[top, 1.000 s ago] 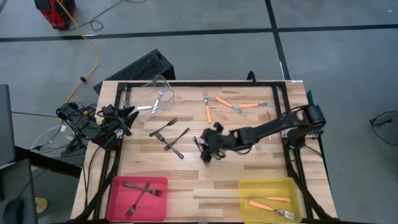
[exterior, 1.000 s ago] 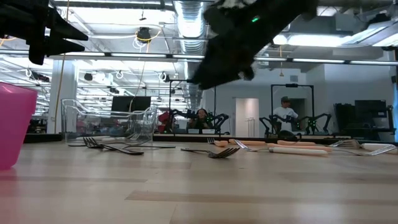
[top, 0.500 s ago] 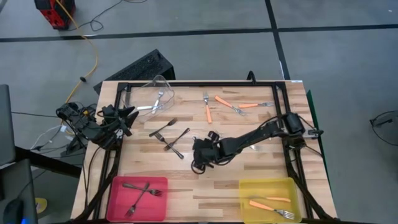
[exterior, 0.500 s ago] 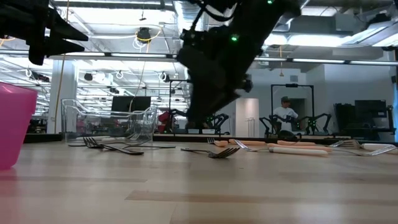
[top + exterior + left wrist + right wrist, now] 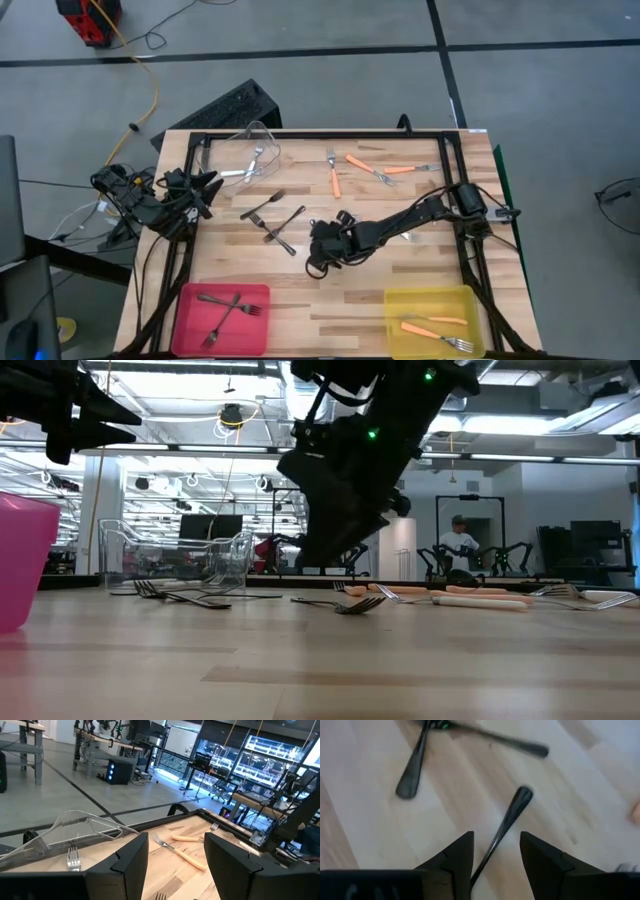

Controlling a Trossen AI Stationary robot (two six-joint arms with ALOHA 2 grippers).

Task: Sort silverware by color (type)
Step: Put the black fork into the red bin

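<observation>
My right gripper (image 5: 319, 241) is open and hovers low over the middle of the table. In the right wrist view its fingers (image 5: 495, 851) stand on either side of a dark fork's handle (image 5: 514, 809) that lies flat on the wood. Two more dark forks (image 5: 276, 220) lie crossed just to its left. Orange-handled forks (image 5: 362, 166) lie near the far edge. A silver fork (image 5: 255, 160) sits in the clear bin (image 5: 262, 133). My left gripper (image 5: 175, 865) is open and waits at the table's left edge (image 5: 196, 188).
A pink bin (image 5: 188, 322) at the near left holds dark forks. A yellow bin (image 5: 400, 300) at the near right holds orange-handled forks. A black frame (image 5: 320, 134) runs round the table. Bare wood lies between the two near bins. A person shows far behind the table (image 5: 458, 540).
My right gripper has come down toward the wood over the dark fork. Most of this happened in the first half second; since then it has only shifted slightly. Nothing else has moved.
</observation>
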